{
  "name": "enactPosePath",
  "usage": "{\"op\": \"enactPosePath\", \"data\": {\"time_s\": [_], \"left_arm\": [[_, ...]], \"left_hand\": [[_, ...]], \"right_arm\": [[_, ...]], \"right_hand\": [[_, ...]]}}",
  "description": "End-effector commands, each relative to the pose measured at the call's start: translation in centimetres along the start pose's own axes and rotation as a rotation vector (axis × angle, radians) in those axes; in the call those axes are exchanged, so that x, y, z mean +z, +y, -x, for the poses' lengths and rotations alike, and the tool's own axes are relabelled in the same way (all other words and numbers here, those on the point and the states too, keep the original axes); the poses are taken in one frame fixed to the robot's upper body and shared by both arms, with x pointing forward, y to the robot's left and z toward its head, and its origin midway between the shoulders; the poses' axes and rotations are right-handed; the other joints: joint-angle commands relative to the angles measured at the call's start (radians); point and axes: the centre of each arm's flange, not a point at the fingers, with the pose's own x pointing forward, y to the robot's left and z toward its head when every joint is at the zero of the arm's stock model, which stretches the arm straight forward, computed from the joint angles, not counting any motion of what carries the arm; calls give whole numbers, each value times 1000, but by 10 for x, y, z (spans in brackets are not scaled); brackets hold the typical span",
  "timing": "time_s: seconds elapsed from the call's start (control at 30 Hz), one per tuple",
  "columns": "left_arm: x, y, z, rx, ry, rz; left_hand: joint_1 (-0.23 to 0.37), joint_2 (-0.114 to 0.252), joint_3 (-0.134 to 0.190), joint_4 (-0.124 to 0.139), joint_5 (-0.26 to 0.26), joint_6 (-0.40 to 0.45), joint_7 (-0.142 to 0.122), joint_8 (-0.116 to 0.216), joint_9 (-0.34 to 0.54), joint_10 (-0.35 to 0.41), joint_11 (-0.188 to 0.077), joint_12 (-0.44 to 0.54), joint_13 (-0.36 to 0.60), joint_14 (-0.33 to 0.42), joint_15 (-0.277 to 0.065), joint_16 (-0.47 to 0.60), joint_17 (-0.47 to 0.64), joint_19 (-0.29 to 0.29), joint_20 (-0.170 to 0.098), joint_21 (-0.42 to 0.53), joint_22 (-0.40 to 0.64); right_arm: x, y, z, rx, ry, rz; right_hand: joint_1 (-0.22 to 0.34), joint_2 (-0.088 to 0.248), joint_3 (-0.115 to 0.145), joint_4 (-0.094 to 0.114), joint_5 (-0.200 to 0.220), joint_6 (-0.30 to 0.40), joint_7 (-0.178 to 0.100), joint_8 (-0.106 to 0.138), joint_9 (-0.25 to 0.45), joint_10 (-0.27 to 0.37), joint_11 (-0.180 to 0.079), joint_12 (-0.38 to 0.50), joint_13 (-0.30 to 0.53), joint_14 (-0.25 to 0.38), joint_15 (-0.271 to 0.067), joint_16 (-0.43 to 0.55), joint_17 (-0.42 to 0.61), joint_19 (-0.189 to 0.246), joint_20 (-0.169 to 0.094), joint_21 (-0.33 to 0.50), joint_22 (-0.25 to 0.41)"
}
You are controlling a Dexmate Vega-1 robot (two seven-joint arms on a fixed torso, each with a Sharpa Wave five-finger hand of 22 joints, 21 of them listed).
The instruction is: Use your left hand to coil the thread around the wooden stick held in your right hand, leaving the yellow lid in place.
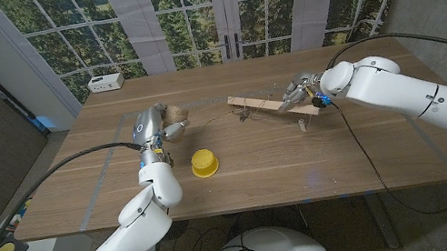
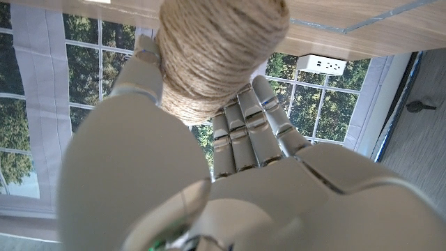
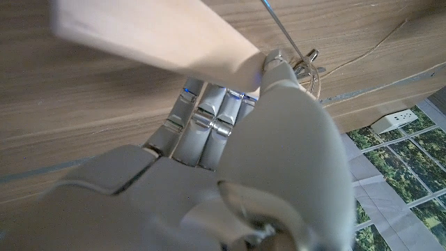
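My left hand grips a spool of tan twine at the table's left middle. In the left wrist view the fingers wrap the spool from behind. My right hand holds a flat wooden stick that points left toward the spool, a little above the table. The right wrist view shows the thumb pressing the stick, with a thin thread running past the fingertips. A small metal piece hangs on thread at the stick's left part. The yellow lid lies on the table in front of my left hand.
A white power strip sits at the table's far left corner, and it also shows as the white power strip in the left wrist view. Black cables trail along both arms. Windows stand behind the wooden table.
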Motion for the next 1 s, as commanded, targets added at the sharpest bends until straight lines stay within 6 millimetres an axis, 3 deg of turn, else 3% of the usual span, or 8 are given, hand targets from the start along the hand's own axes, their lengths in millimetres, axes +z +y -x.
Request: {"op": "enactPosePath", "data": {"time_s": [0.03,0.37,0.47,0.63,0.73,0.83,0.87,1.0], "left_arm": [[-2,-10,3,-7,19,-86],[-4,-20,0,-31,36,-120],[-4,-20,-1,-48,48,-144],[-1,-19,-3,-83,39,-159],[2,-17,-2,-91,44,-166],[4,-15,-1,-81,21,-165],[5,-14,-1,-79,22,-167],[5,-11,0,-67,12,-126]], "left_hand": [[191,205,40,44,4,242,-127,97,34,252,-216,-6,-7,6,-166,3,-3,10,-8,3,-1],[180,194,47,48,6,228,-140,71,18,258,-216,-32,-44,17,-159,-25,-60,23,-31,2,-3],[176,178,52,45,7,199,-143,38,7,237,-212,-61,-75,15,-157,-50,-110,30,-43,-1,-4],[138,123,35,54,6,109,-171,-44,-9,128,-201,-136,-128,-101,-145,-87,-207,-14,-34,-25,-6],[92,95,4,71,11,24,-190,-107,-17,31,-190,-190,-156,-193,-126,-84,-245,-54,-11,-49,-8],[40,83,-33,94,16,-55,-198,-162,-21,-83,-164,-232,-179,-275,-81,-78,-265,-94,24,-77,-8],[15,71,-55,102,19,-101,-200,-191,-23,-127,-150,-240,-189,-321,-69,-78,-275,-120,55,-94,-9],[-56,53,-106,129,26,-197,-222,-233,-27,-231,-137,-246,-211,-391,-42,-72,-295,-154,69,-128,-8]], "right_arm": [[1,0,-10,14,62,45],[4,-1,-5,-50,65,76],[5,-2,-2,-76,62,87],[6,-2,2,-112,69,101],[6,-2,3,-120,73,112],[6,-2,5,-129,71,125],[6,-2,6,-133,71,128],[6,-1,8,-152,54,135]], "right_hand": [[123,140,19,2,-5,-15,-1,-3,2,-8,2,-12,-8,-28,-13,-11,-10,-12,0,-2,2],[79,122,60,22,-31,-125,-7,-24,-10,-105,4,-80,-53,-111,10,-95,-122,-26,28,-4,3],[60,111,62,28,-35,-153,-9,-25,-16,-143,-3,-101,-63,-139,15,-112,-150,-28,32,-5,2],[24,88,61,36,-34,-233,-16,-33,-30,-208,-1,-134,-79,-207,24,-134,-207,-36,44,-8,2],[-9,70,57,41,-26,-310,-18,-32,-43,-289,3,-161,-85,-309,46,-139,-269,-50,58,-15,3],[-38,59,49,48,-18,-383,-11,-37,-51,-341,2,-171,-87,-378,57,-139,-303,-67,69,-23,3],[-55,41,39,50,-10,-420,-11,-35,-55,-387,7,-182,-90,-431,76,-141,-323,-84,77,-32,2],[-111,15,11,61,34,-578,-18,-32,-69,-557,-2,-197,-104,-626,112,-137,-385,-152,96,-71,2]]}}
